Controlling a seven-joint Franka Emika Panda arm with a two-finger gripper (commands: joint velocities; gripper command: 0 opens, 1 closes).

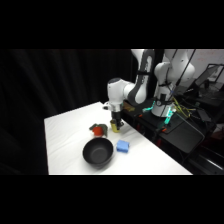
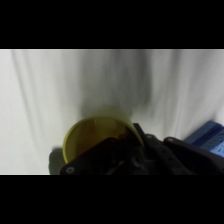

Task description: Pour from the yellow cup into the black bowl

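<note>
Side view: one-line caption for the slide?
End effector down at the yellow cup, with the black bowl nearer the camera on the white table.

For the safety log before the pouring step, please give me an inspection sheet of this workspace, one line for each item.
Surface: white table, no spill seen.
Job's things: yellow cup stands on the table behind the black bowl, under the claw; the bowl sits near the front edge, and looks empty.
Clutter: blue block beside the bowl toward the arm's base; red-and-green object behind the bowl, next to the cup.
Claw: claw is down at the cup; the wrist view shows the cup's rim right at it; it is shut on the cup.
Cables: dark wiring and a glowing teal piece near the base, off the table.
Surroundings: black curtain behind.
</note>
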